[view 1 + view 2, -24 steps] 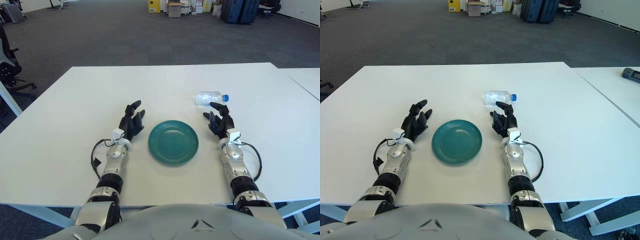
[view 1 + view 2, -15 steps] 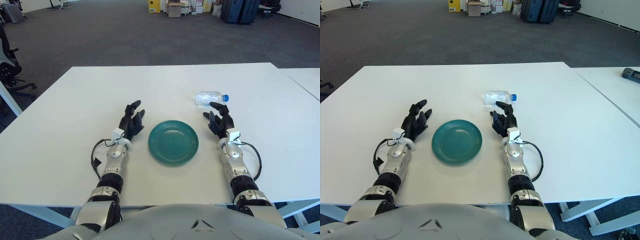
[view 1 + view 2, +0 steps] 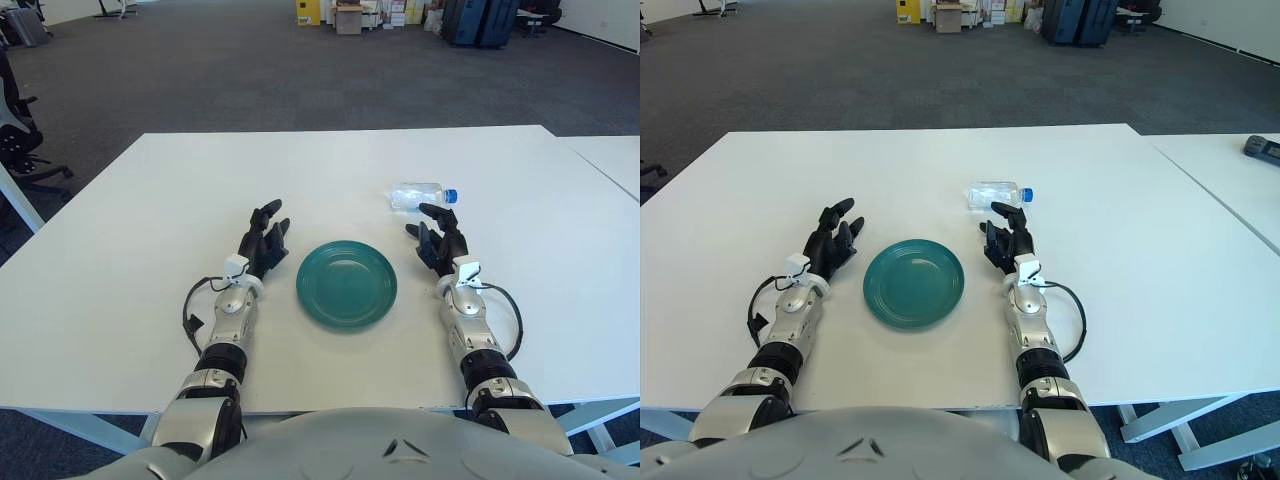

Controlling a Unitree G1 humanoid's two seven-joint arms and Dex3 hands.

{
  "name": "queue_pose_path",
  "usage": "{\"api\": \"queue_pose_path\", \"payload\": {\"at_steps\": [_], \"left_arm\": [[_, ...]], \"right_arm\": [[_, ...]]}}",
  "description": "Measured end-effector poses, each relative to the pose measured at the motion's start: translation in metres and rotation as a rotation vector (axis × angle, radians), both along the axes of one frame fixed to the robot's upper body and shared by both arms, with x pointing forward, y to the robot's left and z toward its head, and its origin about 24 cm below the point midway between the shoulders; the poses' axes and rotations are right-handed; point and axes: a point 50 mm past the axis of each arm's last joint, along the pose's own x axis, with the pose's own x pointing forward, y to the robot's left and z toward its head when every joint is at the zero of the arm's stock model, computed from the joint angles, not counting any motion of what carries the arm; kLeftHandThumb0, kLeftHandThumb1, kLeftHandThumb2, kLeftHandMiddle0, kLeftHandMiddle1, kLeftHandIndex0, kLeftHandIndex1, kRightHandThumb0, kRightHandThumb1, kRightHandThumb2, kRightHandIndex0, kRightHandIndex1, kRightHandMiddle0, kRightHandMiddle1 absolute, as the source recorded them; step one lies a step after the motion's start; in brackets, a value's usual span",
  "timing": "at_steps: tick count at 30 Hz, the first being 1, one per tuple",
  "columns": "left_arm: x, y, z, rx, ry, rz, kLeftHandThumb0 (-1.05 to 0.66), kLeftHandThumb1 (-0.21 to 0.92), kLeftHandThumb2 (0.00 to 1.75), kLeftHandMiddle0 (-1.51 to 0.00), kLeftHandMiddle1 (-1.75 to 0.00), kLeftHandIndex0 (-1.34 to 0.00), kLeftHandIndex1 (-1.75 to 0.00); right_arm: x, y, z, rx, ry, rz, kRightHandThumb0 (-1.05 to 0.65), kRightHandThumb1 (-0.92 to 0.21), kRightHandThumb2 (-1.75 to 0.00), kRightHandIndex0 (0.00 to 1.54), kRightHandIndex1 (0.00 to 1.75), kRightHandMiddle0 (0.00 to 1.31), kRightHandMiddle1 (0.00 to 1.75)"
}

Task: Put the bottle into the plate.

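A clear plastic bottle (image 3: 417, 195) with a blue cap lies on its side on the white table, its cap pointing right. A round teal plate (image 3: 347, 284) sits empty on the table between my hands. My right hand (image 3: 440, 241) is held just above the table just right of the plate, fingers spread and empty, with its fingertips a little short of the bottle. My left hand (image 3: 264, 239) is held just above the table just left of the plate, fingers spread and empty.
The white table (image 3: 150, 230) spreads wide on all sides. A second white table (image 3: 610, 160) stands to the right across a narrow gap, with a dark object (image 3: 1262, 146) on it. Beyond is carpeted floor, with an office chair (image 3: 15, 120) at far left.
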Motion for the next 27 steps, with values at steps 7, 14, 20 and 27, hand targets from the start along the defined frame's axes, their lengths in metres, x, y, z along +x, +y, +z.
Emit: {"api": "queue_pose_path", "payload": {"at_steps": [7, 14, 20, 27], "left_arm": [[0.0, 0.0, 0.0, 0.0, 0.0, 0.0, -0.77, 0.92, 0.89, -0.51, -0.01, 0.0, -0.82], [0.0, 0.0, 0.0, 0.0, 0.0, 0.0, -0.77, 0.92, 0.89, -0.51, -0.01, 0.0, -0.81], [0.001, -0.001, 0.0, -0.001, -0.001, -0.002, -0.78, 0.92, 0.89, -0.51, -0.01, 0.0, -0.81], [0.001, -0.001, 0.0, -0.002, 0.0, -0.003, -0.78, 0.92, 0.88, -0.51, -0.01, 0.0, -0.82]], "right_arm": [[0.0, 0.0, 0.0, 0.0, -0.004, 0.0, -0.57, -0.92, -0.62, 0.54, 0.5, 0.02, 0.99], [0.0, 0.0, 0.001, -0.004, -0.017, -0.007, -0.52, -0.92, -0.56, 0.54, 0.52, 0.04, 1.0], [-0.002, 0.001, 0.006, -0.073, -0.049, -0.018, -0.53, -0.92, -0.48, 0.49, 0.49, 0.03, 0.99], [0.006, -0.002, 0.033, -0.174, -0.163, -0.002, -0.55, -0.92, -0.44, 0.47, 0.45, 0.0, 0.95]]}}
